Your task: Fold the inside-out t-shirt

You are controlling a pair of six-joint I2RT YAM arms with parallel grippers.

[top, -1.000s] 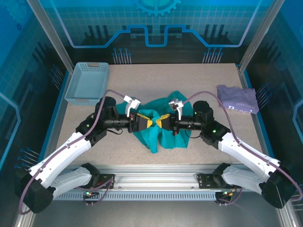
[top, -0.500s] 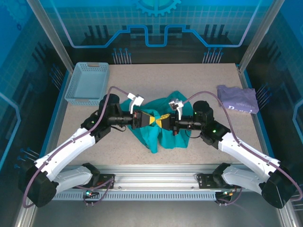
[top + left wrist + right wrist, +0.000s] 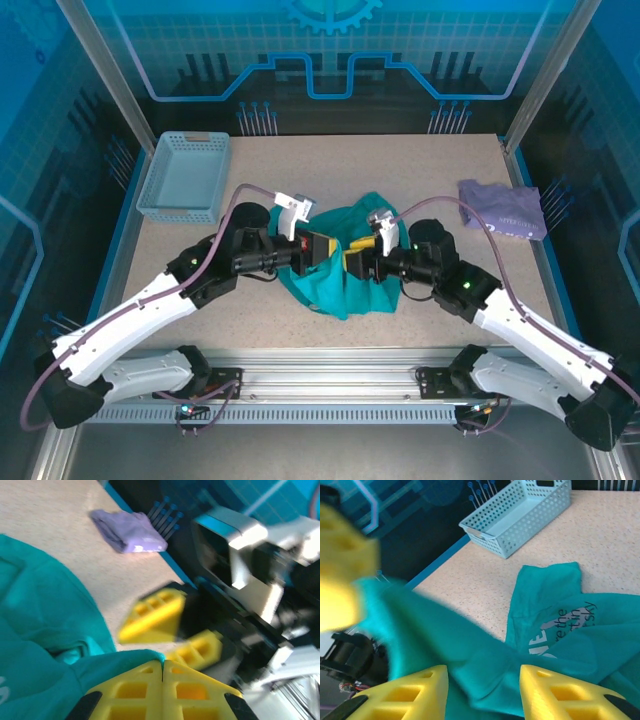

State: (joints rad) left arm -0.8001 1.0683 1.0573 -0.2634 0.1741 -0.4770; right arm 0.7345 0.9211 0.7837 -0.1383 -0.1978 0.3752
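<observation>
The inside-out t-shirt (image 3: 345,275) is a teal-green bunch at the middle of the table, between my two arms. My left gripper (image 3: 322,250) is shut, and a fold of the teal cloth (image 3: 125,657) is pinched at its yellow tips (image 3: 162,664). Facing it from the right, close by, my right gripper (image 3: 352,262) is open. In the right wrist view its yellow fingers (image 3: 405,692) stand apart with loose shirt cloth (image 3: 490,680) lying between them. Pale printed lettering (image 3: 565,625) shows on the shirt.
A pale blue basket (image 3: 185,178) stands at the table's back left. A folded lavender garment (image 3: 503,208) lies at the back right. The speckled table (image 3: 420,170) shows bare behind the shirt. Blue walls and a metal rail ring the workspace.
My left gripper closed on the shirt and pushed right toward the other gripper. My right gripper went from shut to open, letting go of the cloth. The shirt bunched up higher.
</observation>
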